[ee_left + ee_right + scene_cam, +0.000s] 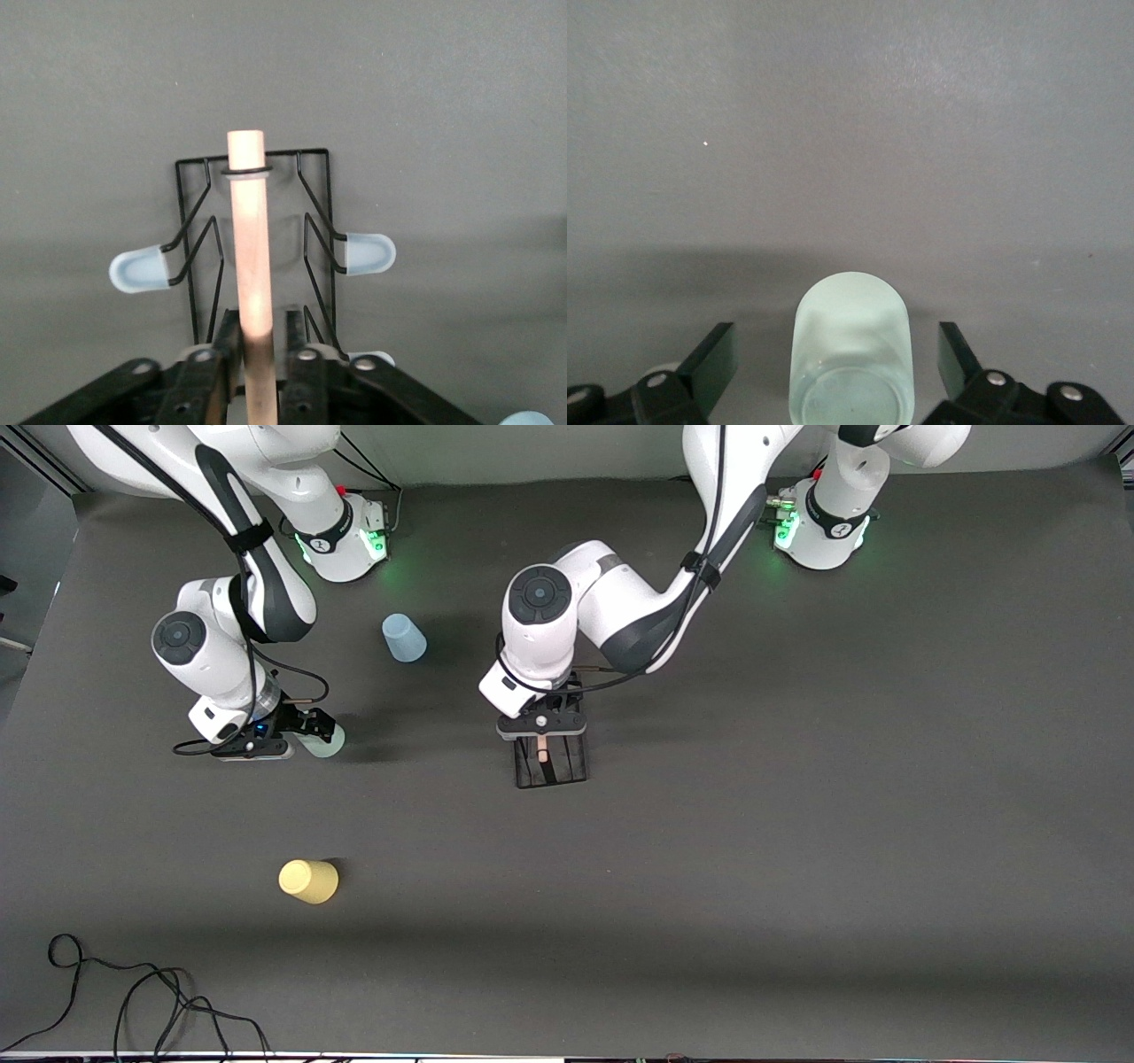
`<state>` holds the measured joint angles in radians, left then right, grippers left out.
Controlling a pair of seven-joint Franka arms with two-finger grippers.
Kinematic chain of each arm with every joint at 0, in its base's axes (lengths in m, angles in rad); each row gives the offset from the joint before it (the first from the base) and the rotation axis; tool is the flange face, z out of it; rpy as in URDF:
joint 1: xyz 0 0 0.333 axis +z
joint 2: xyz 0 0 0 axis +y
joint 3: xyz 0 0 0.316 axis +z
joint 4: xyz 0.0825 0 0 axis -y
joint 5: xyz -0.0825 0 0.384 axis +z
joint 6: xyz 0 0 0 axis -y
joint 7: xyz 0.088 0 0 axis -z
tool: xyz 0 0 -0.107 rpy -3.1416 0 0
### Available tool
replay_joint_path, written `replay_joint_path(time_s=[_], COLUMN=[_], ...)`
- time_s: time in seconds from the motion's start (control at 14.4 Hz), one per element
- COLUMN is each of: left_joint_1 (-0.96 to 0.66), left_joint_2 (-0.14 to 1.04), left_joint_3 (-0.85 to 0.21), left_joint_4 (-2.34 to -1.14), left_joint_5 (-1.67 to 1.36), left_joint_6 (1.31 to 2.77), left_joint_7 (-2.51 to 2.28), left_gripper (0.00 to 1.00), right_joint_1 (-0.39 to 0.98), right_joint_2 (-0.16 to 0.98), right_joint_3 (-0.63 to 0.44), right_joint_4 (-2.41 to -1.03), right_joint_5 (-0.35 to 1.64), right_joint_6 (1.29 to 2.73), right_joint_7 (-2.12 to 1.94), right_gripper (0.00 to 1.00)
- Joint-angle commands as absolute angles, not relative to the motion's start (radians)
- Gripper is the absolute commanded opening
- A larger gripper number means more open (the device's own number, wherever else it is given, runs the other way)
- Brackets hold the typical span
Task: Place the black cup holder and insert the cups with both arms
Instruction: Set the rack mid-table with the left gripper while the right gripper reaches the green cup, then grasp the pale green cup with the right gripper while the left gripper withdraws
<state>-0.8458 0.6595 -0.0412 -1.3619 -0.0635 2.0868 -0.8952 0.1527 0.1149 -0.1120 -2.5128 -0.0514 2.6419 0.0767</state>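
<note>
Yellow cup nearest; both arms bent low.

Looks like a robotics lab or test bench. Shown by two white robot arms on round green-lit bases along the top of the frame, a plain dark grey tabletop mat, and loose black cables trailing at lower left.

Evenly and softly lit from overhead across the dark matte counter. Soft shadows beside the blue cup and yellow cup. Green glow around both bases. Wrist views sharp, dimmer toward their lower edges. No glare.
</note>
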Motion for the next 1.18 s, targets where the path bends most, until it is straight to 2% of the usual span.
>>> replay_joint_path(time_s=[0.0, 0.28, 0.35, 0.42, 0.55, 0.62, 0.76, 0.9, 1.11], left_joint_1=[-0.854, -0.731, -0.694, -0.675, -0.605, -0.556, -0.464, -0.346, -0.186], left_joint_2=[0.649, 0.516, 0.471, 0.430, 0.370, 0.345, 0.292, 0.237, 0.157], left_joint_3=[-0.020, -0.021, -0.021, -0.014, -0.011, -0.011, -0.008, -0.008, -0.008], left_joint_4=[-1.304, -1.259, -1.259, -1.267, -1.273, -1.273, -1.287, -1.331, -1.428], left_joint_5=[-0.044, -0.041, -0.040, -0.040, -0.026, -0.026, 0.012, 0.025, 0.034], left_joint_6=[2.047, 1.740, 1.662, 1.591, 1.466, 1.413, 1.333, 1.281, 1.279], left_joint_7=[-0.913, -0.887, -0.838, -0.784, -0.711, -0.656, -0.531, -0.316, -0.102], left_gripper=[1.00, 1.00, 1.00, 1.00, 1.00, 1.00, 1.00, 1.00, 1.00], right_joint_1=[0.163, 0.163, 0.163, 0.163, 0.161, 0.161, 0.161, 0.163, 0.163], right_joint_2=[0.123, 0.124, 0.124, 0.120, 0.114, 0.107, 0.046, -0.044, -0.101], right_joint_3=[-0.117, -0.118, -0.117, -0.118, -0.118, -0.120, -0.121, -0.121, -0.121], right_joint_4=[-2.516, -2.517, -2.516, -2.513, -2.511, -2.508, -2.473, -2.377, -2.103], right_joint_5=[-0.055, -0.054, -0.054, -0.054, -0.055, -0.054, -0.055, -0.054, -0.054], right_joint_6=[2.629, 2.579, 2.560, 2.547, 2.539, 2.521, 2.418, 2.221, 1.859], right_joint_7=[0.089, 0.084, 0.084, 0.083, 0.081, 0.081, 0.081, 0.081, 0.080], right_gripper=[1.00, 1.00, 0.86, 0.60, 0.19, 0.07, 0.03, 0.03, 0.03])
